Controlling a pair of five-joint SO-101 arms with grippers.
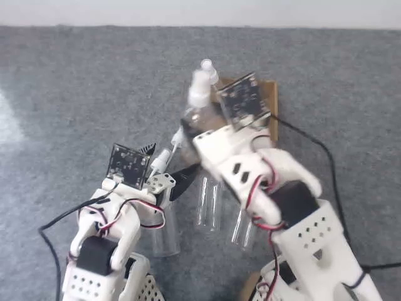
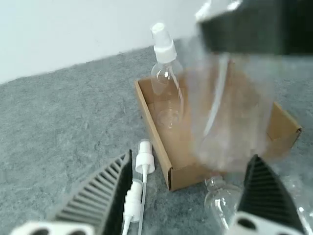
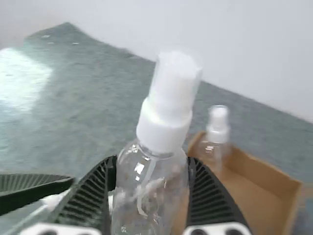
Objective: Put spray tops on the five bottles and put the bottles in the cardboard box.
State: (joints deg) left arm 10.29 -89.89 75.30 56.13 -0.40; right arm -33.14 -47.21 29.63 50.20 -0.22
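Observation:
My right gripper (image 3: 150, 169) is shut on a clear bottle (image 3: 149, 196) with a white spray top (image 3: 168, 103), held upright beside the cardboard box (image 3: 247, 183); from above, this bottle (image 1: 195, 111) sits at the box's (image 1: 268, 94) near-left side. A second capped bottle (image 2: 166, 85) stands inside the box (image 2: 171, 164). My left gripper (image 2: 190, 157) is open over the carpet, with two loose spray tops (image 2: 145, 161) lying by one of its fingers. Uncapped clear bottles (image 1: 210, 200) lie on the carpet between the arms.
Grey carpet covers the table. The right arm's wrist (image 1: 241, 103) hides most of the box from above. One more clear bottle (image 2: 222, 198) lies just outside the box's near corner. A black cable (image 1: 326, 157) runs along the right.

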